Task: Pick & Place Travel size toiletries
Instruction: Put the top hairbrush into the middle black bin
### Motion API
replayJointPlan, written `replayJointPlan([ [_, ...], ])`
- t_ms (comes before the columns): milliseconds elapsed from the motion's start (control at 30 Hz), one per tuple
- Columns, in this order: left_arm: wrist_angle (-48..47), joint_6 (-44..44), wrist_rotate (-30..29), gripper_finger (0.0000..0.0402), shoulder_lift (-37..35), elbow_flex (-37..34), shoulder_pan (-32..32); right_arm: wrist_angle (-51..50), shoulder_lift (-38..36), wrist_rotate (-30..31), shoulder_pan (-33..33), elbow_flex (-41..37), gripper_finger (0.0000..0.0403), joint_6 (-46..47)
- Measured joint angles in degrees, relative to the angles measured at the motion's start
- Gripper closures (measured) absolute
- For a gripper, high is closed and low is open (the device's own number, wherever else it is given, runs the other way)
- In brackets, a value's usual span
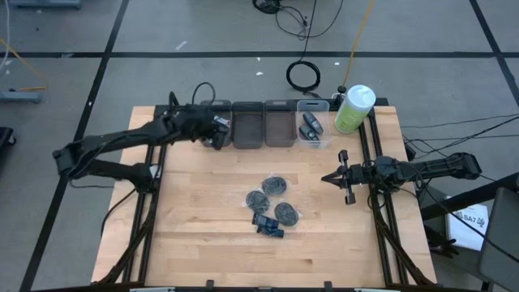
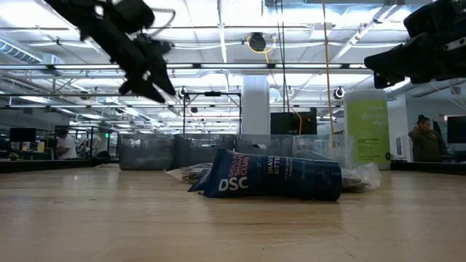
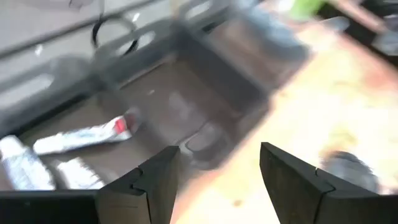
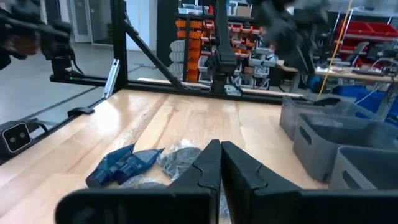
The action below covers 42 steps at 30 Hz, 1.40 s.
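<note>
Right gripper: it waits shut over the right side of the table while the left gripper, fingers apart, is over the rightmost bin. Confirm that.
One thing is wrong. The high view shows the left gripper, fingers apart, over the leftmost bin, not the rightmost; its wrist view shows white tubes lying there. The right gripper does wait shut over the table's right side.

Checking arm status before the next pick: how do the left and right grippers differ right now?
The left gripper is open and empty, over the leftmost bin at the table's far edge; the right gripper is shut and hangs over bare table right of the toiletries pile. Neither holds anything.
</note>
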Motion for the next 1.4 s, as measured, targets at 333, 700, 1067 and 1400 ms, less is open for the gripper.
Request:
replayJointPlan([
  [333,14.3,2.2,-7.8,0.0211,-17.8,-13.6,-19.6,-1.6,0.1,0.0,0.0,0.0,0.0399,5.0],
  [700,28.4,1.6,-7.8,0.0215,-30.1,-28.2,-30.6,0.9,0.5,0.0,0.0,0.0,0.0399,7.6],
  [1067,24.9,7.7,-16.3,0.0215,-31.8,-29.2,-47.5,1.5,3.6,0.3,0.0,0.0,0.0399,9.2],
  [1400,23.6,7.0,-31.6,0.0215,-33.8,-31.1,-59.1,11.2,10.3,0.1,0.0,0.0,0.0373,9.3],
])
